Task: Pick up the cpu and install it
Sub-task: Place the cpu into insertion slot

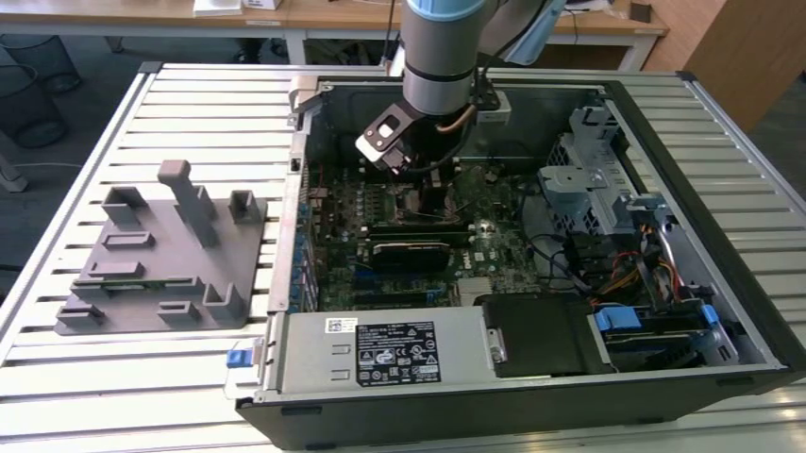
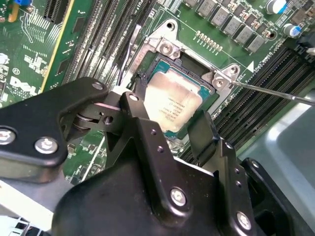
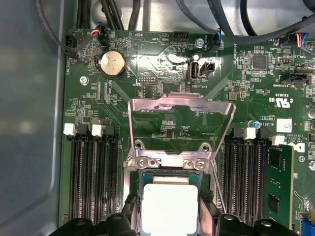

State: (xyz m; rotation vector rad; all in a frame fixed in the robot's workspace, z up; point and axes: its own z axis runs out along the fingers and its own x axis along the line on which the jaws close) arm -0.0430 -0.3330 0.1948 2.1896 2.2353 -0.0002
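Observation:
The cpu (image 2: 172, 101), a small square chip with a silvery-white top, lies level in the open socket (image 2: 170, 46) on the green motherboard. It also appears in the first wrist view as the cpu (image 3: 170, 206). My gripper (image 2: 170, 120) reaches down over it with one black finger (image 2: 135, 105) on each of two opposite edges, not yet shut on the chip. In the exterior view my gripper (image 1: 426, 179) hangs inside the open computer case, above the middle of the board.
The socket's metal load plate (image 3: 179, 105) stands flipped open, and its thin lever (image 2: 275, 92) sticks out sideways. Memory slots flank the socket, one holding a green memory stick (image 3: 278, 182). A grey plastic fixture (image 1: 164, 255) sits on the table at the exterior view's left.

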